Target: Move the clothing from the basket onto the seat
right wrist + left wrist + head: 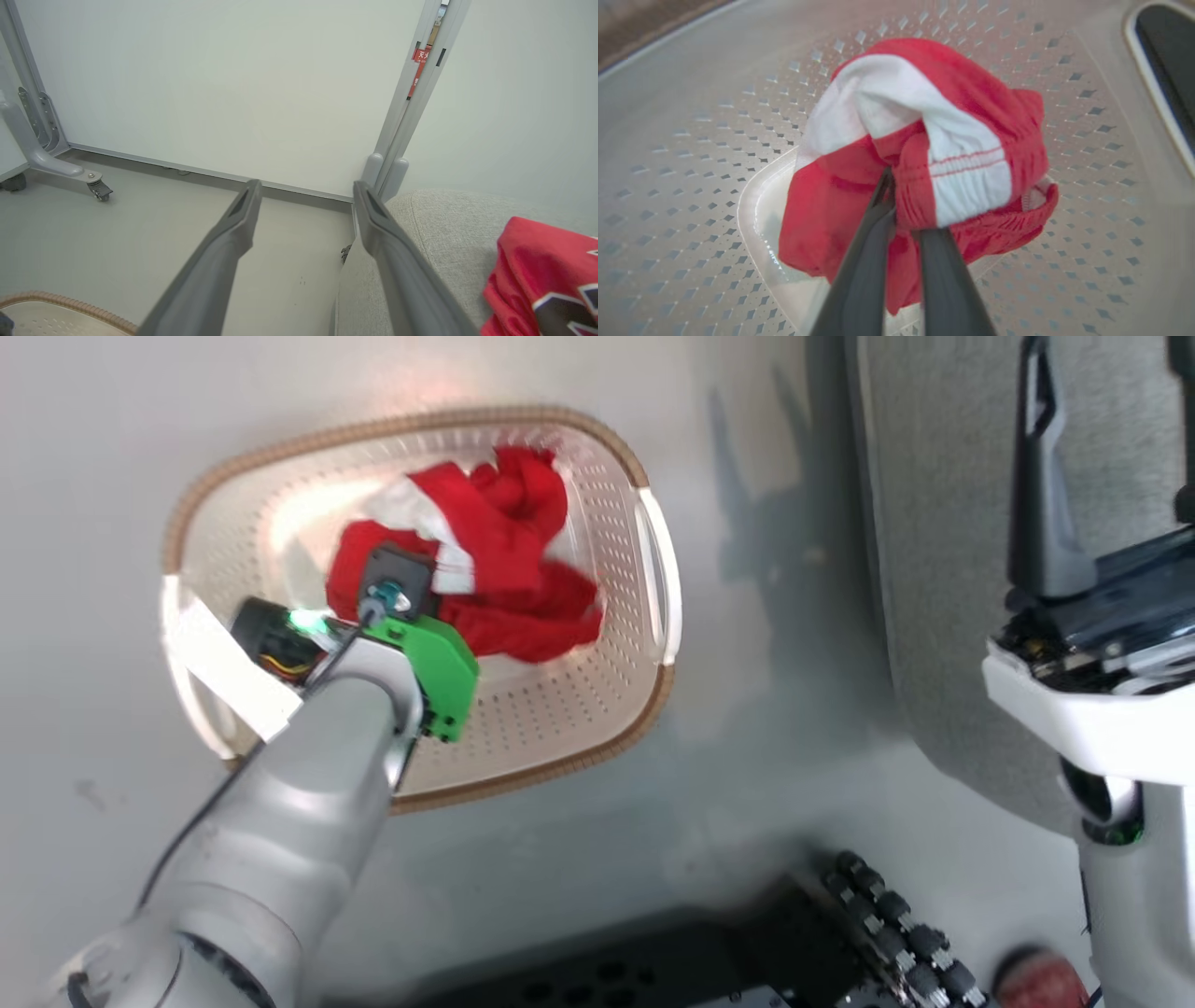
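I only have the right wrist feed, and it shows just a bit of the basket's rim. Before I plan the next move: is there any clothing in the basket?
Observer: Yes. The head view shows bunched red shorts with white trim lying in the basket.
Operator: Where is the left arm?
Observer: It reaches down into the basket. In its wrist view the left gripper is shut on a fold of the red shorts beside the white band.

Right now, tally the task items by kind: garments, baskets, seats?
Red garments: 2 (shorts in the basket, jersey on the seat)
Baskets: 1
Seats: 1
Total: 4
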